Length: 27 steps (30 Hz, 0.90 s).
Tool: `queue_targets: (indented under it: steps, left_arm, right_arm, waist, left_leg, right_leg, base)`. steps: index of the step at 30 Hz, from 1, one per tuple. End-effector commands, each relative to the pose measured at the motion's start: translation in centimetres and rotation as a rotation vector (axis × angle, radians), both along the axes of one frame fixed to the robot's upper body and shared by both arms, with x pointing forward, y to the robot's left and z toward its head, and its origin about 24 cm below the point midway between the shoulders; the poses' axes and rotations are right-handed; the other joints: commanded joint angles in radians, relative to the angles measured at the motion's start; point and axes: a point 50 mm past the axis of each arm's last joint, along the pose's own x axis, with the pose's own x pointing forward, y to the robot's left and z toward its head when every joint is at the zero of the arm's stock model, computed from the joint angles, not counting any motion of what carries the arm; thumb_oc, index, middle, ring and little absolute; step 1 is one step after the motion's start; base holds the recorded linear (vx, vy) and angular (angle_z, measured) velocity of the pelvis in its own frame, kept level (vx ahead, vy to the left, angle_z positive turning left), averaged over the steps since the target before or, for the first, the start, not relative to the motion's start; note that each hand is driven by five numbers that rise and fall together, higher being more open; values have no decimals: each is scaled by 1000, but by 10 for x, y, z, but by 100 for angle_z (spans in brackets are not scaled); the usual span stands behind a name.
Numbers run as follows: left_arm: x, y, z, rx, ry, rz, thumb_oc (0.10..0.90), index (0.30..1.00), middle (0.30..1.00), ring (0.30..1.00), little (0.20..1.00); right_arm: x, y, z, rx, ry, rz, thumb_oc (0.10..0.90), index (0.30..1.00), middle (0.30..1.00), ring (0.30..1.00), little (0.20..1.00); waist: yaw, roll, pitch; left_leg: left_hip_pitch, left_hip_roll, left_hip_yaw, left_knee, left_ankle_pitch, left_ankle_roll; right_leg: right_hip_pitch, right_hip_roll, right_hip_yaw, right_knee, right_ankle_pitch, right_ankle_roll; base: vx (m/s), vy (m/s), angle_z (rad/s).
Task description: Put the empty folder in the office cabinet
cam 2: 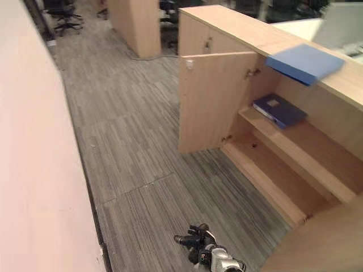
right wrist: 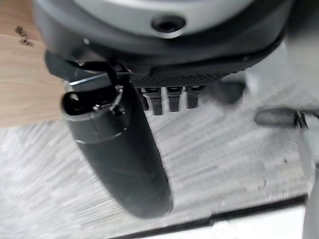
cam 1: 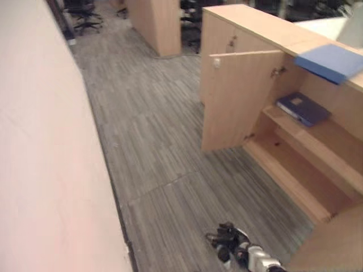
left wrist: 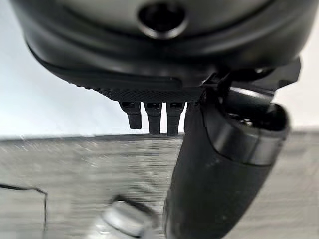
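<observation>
The wooden office cabinet [cam 1: 317, 170] stands at the right with its door [cam 1: 238, 102] swung open. A dark blue folder [cam 1: 303, 107] lies flat on the upper shelf inside. On the cabinet's top lies a light blue folder [cam 1: 329, 61], jutting over the front edge. My right hand [cam 1: 229, 242] hangs low over the grey carpet, well short of the cabinet, fingers relaxed and holding nothing; its wrist view shows the thumb [right wrist: 119, 149] standing free. My left hand [left wrist: 149, 59] hangs by the white wall, fingers [left wrist: 153, 117] straight, nothing held.
A pale wall [cam 1: 45, 147] runs along the whole left side. Grey carpet [cam 1: 153, 147] stretches between wall and cabinet. The lower shelf [cam 1: 295, 170] holds nothing. Farther back stand another wooden unit [cam 1: 156, 22] and black office chairs [cam 1: 85, 14].
</observation>
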Motion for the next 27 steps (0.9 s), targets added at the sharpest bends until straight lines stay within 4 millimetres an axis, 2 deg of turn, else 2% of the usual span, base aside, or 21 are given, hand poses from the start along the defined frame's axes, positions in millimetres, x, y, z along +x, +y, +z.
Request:
queue_targets:
  steps: [1,5,9,14,21,24,27]
  left_arm:
    - [-31,3,2,8,120,40,800,900,900,900,900]
    - [-18,2,0,17,94,37,800,900,900,900,900]
    - [-6,1,0,20,62,9,800,900,900,900,900]
    - [0,6,1,40,59,-20,800,900,900,900,900]
    - [9,12,2,64,44,-36,800,900,900,900,900]
    - [18,15,3,79,29,-54,800,900,900,900,900]
    - [29,17,4,91,2,-74,800,900,900,900,900]
  right_arm:
    - [-3,-6,-2,-24,22,-24,800,900,900,900,900]
    - [-18,-33,-5,-93,79,-104,800,900,900,900,900]
    - [-27,-45,-6,-106,101,-183,800,900,900,900,900]
    - [-31,-47,-7,-110,106,-180,800,900,900,900,900]
    - [-28,-46,-6,-117,93,-148,800,900,900,900,900]
    - [-29,-47,-6,-123,89,-157,800,900,900,900,900]
    - [-37,-52,-8,-133,107,-178,800,900,900,900,900]
  waist:
    - [75,-26,-4]
    - [67,-8,-25]
    - [51,6,-19]
    - [35,11,-2]
    - [11,7,13]
    - [-17,5,16]
    - [-45,2,12]
  left_leg:
    - [-1,98,-38,24,-67,-121]
    - [7,136,-69,5,-70,-127]
    - [18,145,-95,-13,-75,-125]
    - [22,154,-111,-23,-83,-124]
    - [16,176,-92,-23,-92,-131]
    - [20,199,-64,-6,-107,-143]
    - [12,218,-31,83,-93,-171]
  right_leg:
    - [265,-21,50,-315,148,130]
    - [272,-42,22,-246,95,106]
    - [266,-66,8,-188,68,101]
    - [240,-90,15,-124,39,94]
    - [195,-81,30,-67,2,79]
    - [176,-78,50,-23,-34,65]
    - [195,-57,66,-30,-61,47]
  base:
    - [196,-58,0]
    - [145,-54,1]
    - [101,6,-12]
    - [73,0,19]
    - [81,-42,-5]
    - [146,-79,-13]
    - [150,-112,-10]
